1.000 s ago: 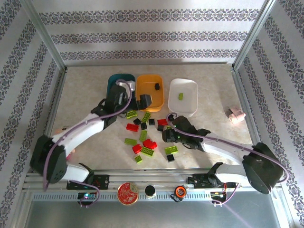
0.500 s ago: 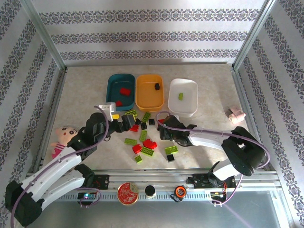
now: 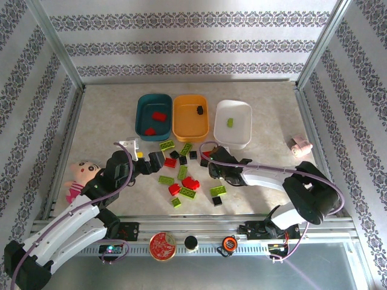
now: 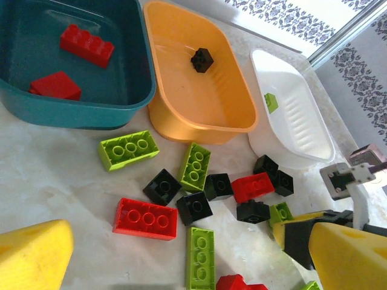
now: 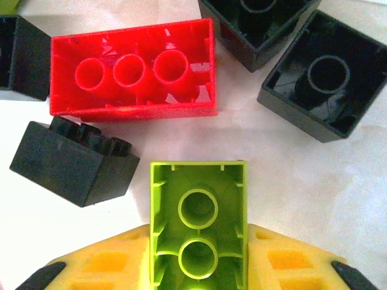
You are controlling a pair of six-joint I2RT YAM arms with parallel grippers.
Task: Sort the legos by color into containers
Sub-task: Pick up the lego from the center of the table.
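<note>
Red oblong plastic brick [image 4: 86, 44] delivered to the dark teal tray [image 4: 78, 112], the left gripper [image 4: 184, 251] has withdrawn wide open; the right gripper [image 5: 198, 269] pinches a lime-green brick [image 5: 198, 202].

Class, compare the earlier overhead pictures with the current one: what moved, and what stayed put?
The left gripper pulled back from over the teal tray toward the near-left, open, uncovering two red bricks inside. The right arm's elbow swung inward; the right gripper stays among the loose bricks, closed on a lime brick. Trays and those bricks kept their places.
</note>
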